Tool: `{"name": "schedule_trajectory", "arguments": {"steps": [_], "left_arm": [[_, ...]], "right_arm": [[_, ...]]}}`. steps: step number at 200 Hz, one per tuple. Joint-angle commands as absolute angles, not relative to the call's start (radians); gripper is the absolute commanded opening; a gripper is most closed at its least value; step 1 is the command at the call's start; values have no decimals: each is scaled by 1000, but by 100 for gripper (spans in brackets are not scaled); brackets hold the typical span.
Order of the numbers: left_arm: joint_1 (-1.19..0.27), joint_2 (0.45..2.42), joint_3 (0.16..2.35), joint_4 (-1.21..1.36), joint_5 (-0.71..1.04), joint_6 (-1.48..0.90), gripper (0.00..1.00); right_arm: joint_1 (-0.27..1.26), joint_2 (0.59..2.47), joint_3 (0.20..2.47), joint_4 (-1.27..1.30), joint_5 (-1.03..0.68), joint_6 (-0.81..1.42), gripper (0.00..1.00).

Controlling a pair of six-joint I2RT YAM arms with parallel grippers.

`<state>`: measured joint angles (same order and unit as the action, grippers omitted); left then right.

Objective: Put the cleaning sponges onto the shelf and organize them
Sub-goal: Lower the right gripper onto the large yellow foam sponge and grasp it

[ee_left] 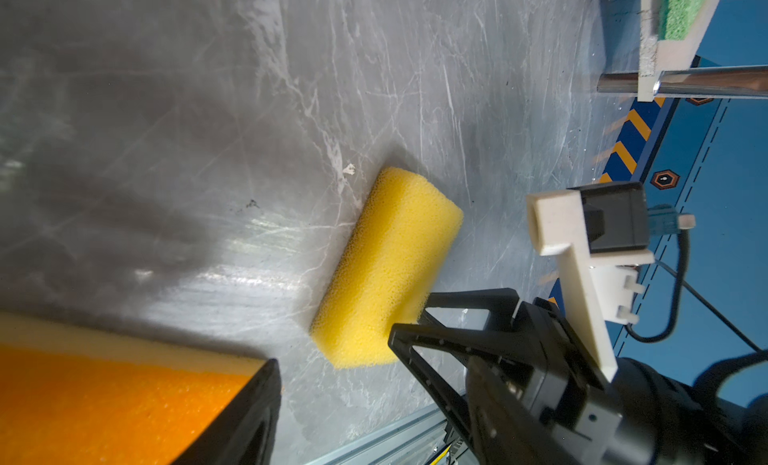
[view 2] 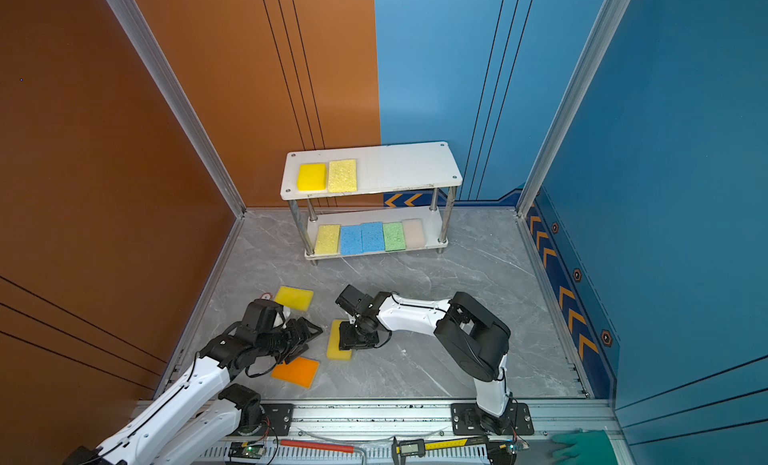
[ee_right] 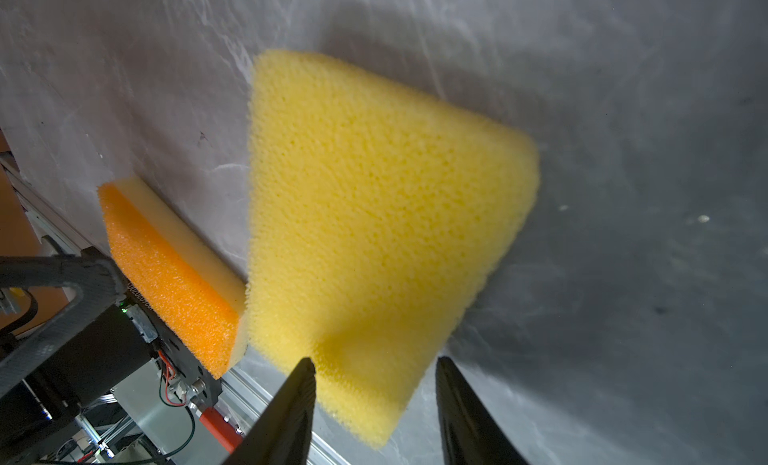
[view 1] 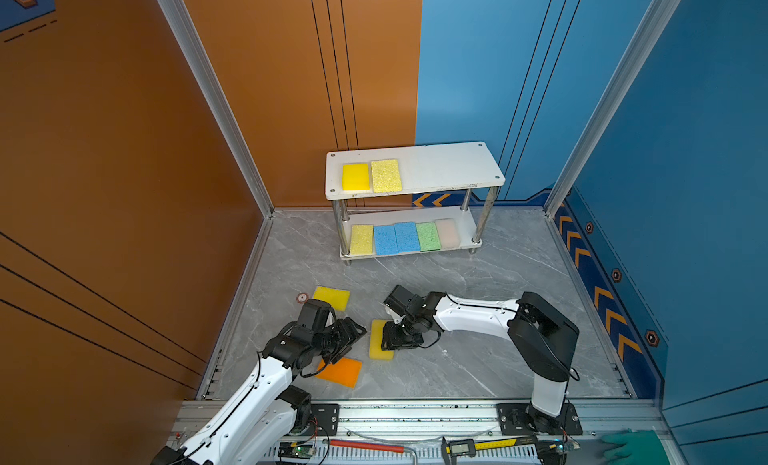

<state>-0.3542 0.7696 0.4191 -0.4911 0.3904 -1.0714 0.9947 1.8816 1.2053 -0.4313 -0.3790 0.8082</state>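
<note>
The shelf (view 1: 449,167) stands at the back with two yellow sponges (view 1: 386,176) on its top board. Its lower board holds a yellow, two blue (view 1: 385,239), a green and a beige one. Three lie on the floor: a yellow sponge (view 1: 331,297), an orange sponge (view 1: 338,371) (ee_left: 104,400) and a yellow sponge (view 1: 380,350) (ee_right: 374,192). My right gripper (view 1: 388,344) (ee_right: 374,361) reaches down on that last one, and both its fingertips touch an end corner. My left gripper (view 1: 356,343) hangs open and empty beside the orange sponge; both fingers show.
A round red-and-white sticker (view 1: 302,297) lies by the far yellow sponge. Along the front runs an aluminium rail (view 1: 415,413) with a caliper (view 1: 459,446) and a red tube (view 1: 365,446). A green-gloved hand (view 1: 631,446) rests at the front right. Walls enclose the floor on three sides.
</note>
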Motion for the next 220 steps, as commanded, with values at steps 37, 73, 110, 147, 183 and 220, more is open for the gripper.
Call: {"name": "schedule_trajectory", "arguments": {"steps": [37, 73, 110, 147, 183, 220], "left_arm": [[-339, 769, 405, -517, 420, -1061, 71], [-334, 788, 415, -517, 424, -1051, 72], [-333, 790, 412, -516, 425, -1051, 72], [-333, 789, 413, -517, 421, -1052, 72], [-333, 798, 417, -517, 420, -1052, 72], [-333, 800, 422, -516, 417, -1052, 73]], "right_arm": [[983, 1898, 1223, -460, -342, 816, 40], [980, 1897, 1221, -460, -344, 816, 36], [979, 1900, 1220, -460, -347, 815, 31], [975, 1900, 1218, -460, -351, 812, 26], [971, 1894, 1215, -461, -353, 808, 23], [969, 1893, 1215, -462, -357, 804, 16]]}}
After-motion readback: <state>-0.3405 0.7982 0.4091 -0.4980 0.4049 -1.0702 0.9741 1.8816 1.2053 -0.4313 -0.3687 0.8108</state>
